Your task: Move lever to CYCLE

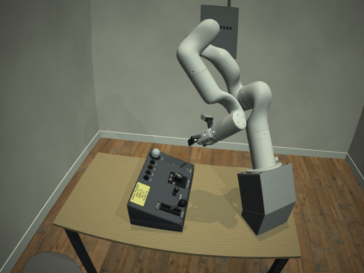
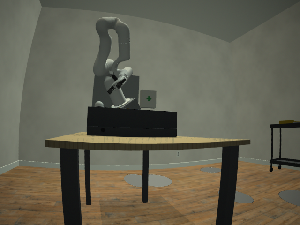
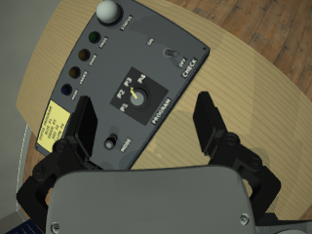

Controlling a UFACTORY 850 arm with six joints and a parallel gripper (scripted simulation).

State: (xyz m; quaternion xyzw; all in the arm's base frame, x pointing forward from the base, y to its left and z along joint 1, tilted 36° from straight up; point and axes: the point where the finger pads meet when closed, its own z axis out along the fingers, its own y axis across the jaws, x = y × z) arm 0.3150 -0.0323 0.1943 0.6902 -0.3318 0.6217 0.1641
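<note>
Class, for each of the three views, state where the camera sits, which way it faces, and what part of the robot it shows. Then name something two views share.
Top: high in front, looking down at the console's sloped face on the table; the whole arm, pedestal and open gripper show.
Exterior: low, near table height, facing the console's blank back; the arm rises behind it.
Wrist: on the arm, looking down onto the panel; the two open fingers and the grey gripper body show.
Shared: top and wrist both show the white knob and yellow label.
</note>
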